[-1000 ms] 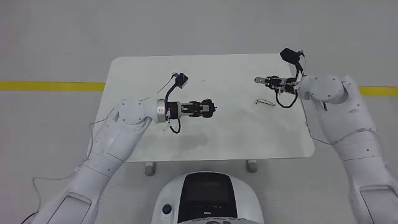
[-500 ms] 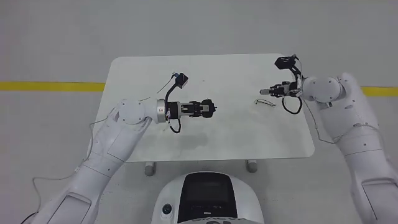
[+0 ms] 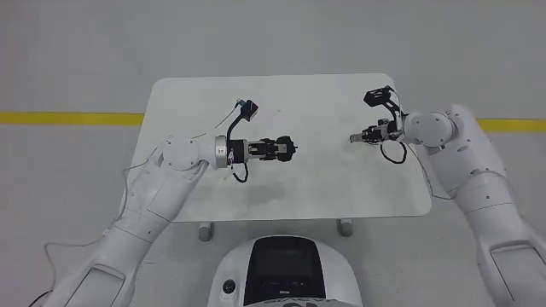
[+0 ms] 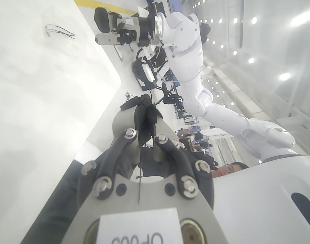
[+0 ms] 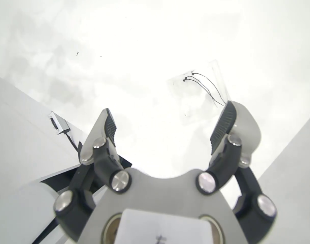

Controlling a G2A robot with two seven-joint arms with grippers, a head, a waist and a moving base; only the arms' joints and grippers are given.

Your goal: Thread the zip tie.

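Note:
My left gripper (image 3: 287, 147) hovers over the middle of the white table (image 3: 196, 102), shut on a thin black zip tie (image 4: 139, 186) that runs between its fingers. Three more black zip ties (image 5: 203, 83) lie side by side on a clear plastic sheet (image 5: 195, 107) near the table's right side; they also appear as zip ties (image 4: 59, 30) in the left wrist view. My right gripper (image 3: 353, 138) hangs open just above these ties with nothing between its fingers, seen as the right gripper (image 5: 168, 118) in its own view and as the right gripper (image 4: 100, 29) from the left wrist.
The table's right edge (image 5: 292, 148) and rounded near corner (image 4: 116, 77) are close to the loose ties. A small grey box with a cable (image 5: 59, 125) sits beyond the table edge.
My right gripper has swung toward the near side and lowered over the loose zip ties, its wrist turning. The left arm has stayed still.

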